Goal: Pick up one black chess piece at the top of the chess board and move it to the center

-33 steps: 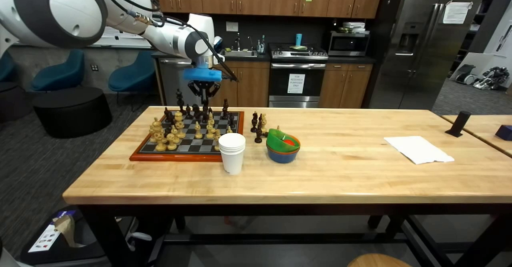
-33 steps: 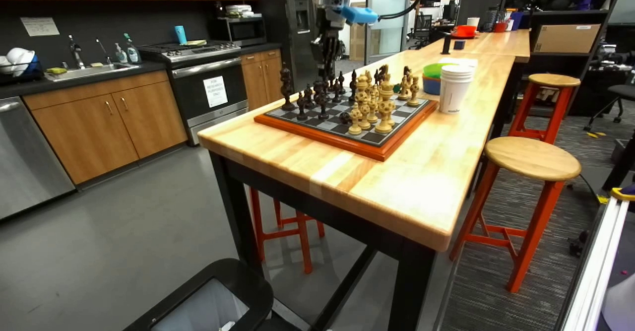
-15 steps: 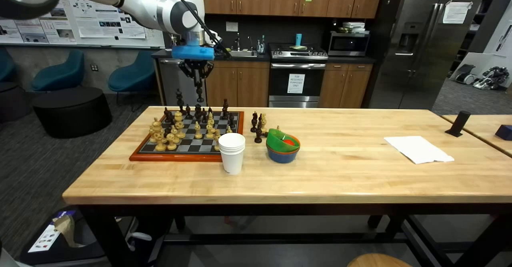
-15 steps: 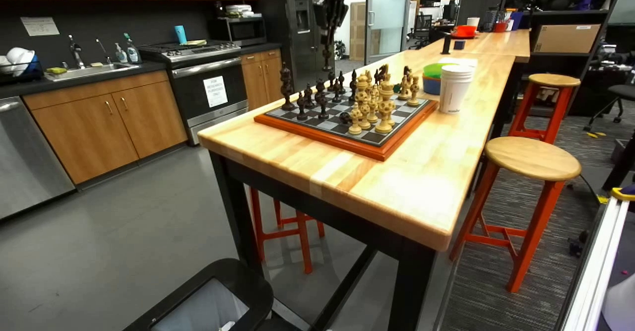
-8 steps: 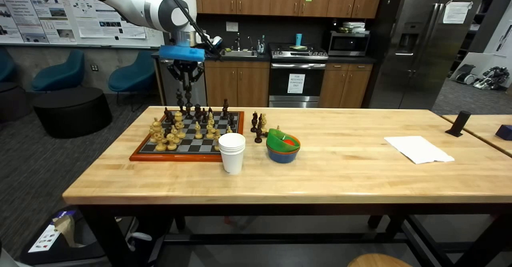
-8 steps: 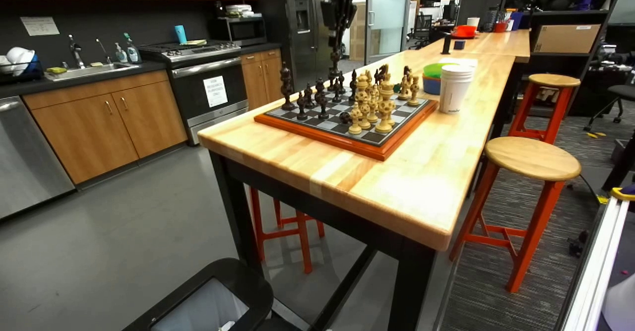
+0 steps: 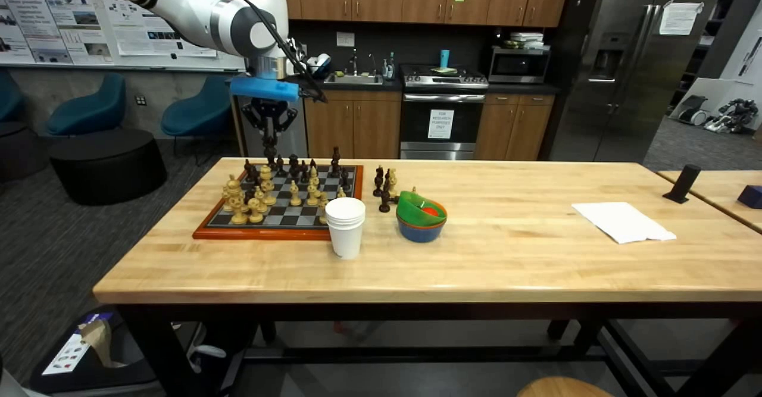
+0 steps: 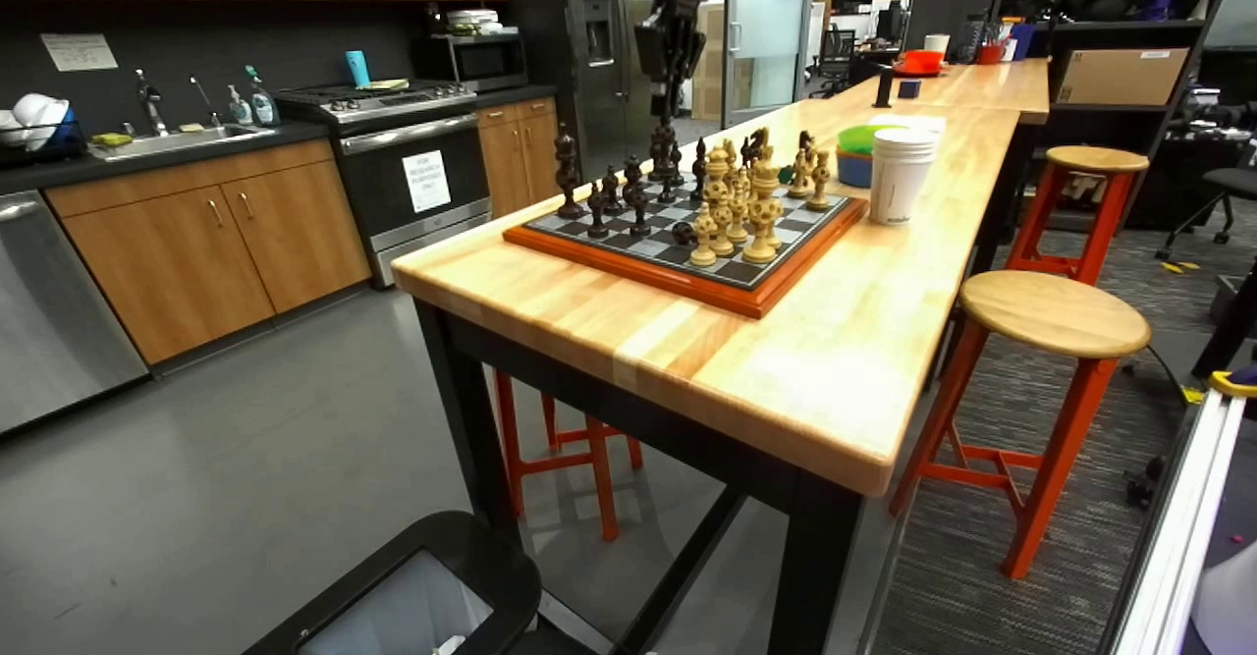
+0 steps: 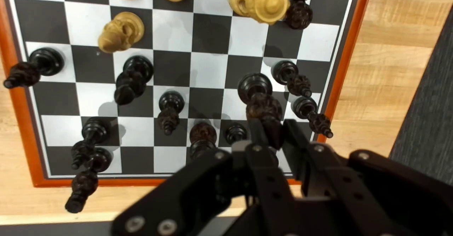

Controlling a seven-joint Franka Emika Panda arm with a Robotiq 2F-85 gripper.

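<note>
The chess board [image 7: 268, 235] lies on the table with light pieces [image 7: 233, 193] in front and black pieces [image 7: 293, 165] toward the back. Its rim also shows in the wrist view [image 9: 348, 62]. My gripper [image 9: 273, 121] is shut on the upper part of a black chess piece [image 9: 263, 107], upright with its base pointing down. In both exterior views my gripper [image 7: 269, 138] [image 8: 665, 105] hangs low over the back part of the board. The held piece overlaps other black pieces there. I cannot tell whether its base touches the board.
A stack of white cups [image 7: 345, 230] stands against the board's front corner. Several loose pieces [image 7: 384, 197] and stacked bowls [image 7: 421, 230] stand beside the board. Black pieces [image 9: 300, 82] [image 9: 310, 114] stand close beside my jaws. A black piece [image 8: 683, 233] lies tipped over.
My gripper was low at the back of the board, then rose with the black piece. It has since moved left in an exterior view and come down again, the piece still held.
</note>
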